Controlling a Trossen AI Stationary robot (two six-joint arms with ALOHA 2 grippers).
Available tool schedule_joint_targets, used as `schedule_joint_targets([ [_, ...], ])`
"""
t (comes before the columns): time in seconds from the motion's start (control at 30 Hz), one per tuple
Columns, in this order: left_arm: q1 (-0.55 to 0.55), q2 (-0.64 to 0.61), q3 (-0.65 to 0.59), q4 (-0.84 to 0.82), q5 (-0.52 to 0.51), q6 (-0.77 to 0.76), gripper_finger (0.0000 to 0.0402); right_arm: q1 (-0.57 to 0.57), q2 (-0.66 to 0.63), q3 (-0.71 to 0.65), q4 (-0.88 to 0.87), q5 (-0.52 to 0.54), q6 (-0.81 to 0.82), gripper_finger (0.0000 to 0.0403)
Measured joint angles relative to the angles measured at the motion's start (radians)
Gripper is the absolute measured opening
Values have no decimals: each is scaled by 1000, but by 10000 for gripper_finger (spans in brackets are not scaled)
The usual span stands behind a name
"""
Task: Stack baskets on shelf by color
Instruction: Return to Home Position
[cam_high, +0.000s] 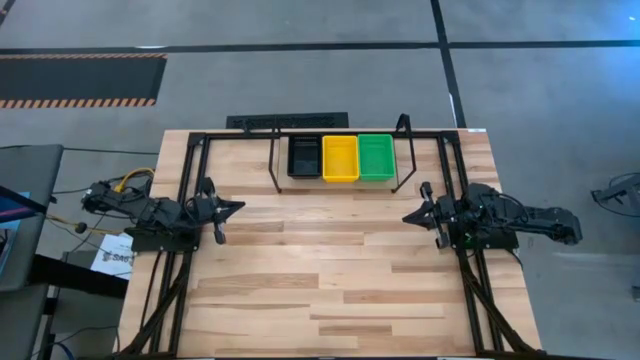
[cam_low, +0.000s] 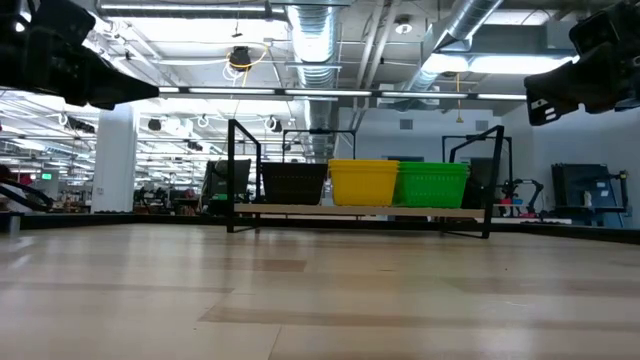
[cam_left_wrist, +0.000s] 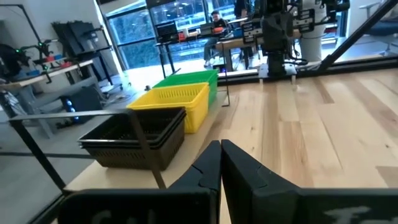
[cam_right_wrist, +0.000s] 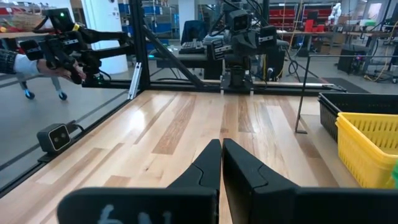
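Black stack (cam_high: 304, 157), yellow stack (cam_high: 340, 158) and green stack (cam_high: 376, 157) sit on the shelf (cam_low: 360, 210), and I hold left gripper (cam_high: 228, 209) and right gripper (cam_high: 412, 215) clenched empty, well off its ends, so only a sloppy homing swing could clip its legs.

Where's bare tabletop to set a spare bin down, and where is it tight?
Free: the wide tabletop between the left gripper and right gripper, in front of the shelf. Crowded: the shelf, filled by the black stack, yellow stack and green stack.
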Motion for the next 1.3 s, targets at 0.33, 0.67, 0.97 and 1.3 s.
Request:
schedule_joint_targets([
  [0.33,0,0,0,0,-1,-57,0,0,0,-1,1,1,0,36],
  [0.67,0,0,0,0,-2,-59,0,0,0,-1,2,2,0,36],
  [0.97,0,0,0,0,-2,-59,0,0,0,-1,2,2,0,36],
  [1.3,0,0,-1,0,-2,-59,0,0,0,-1,2,2,0,36],
])
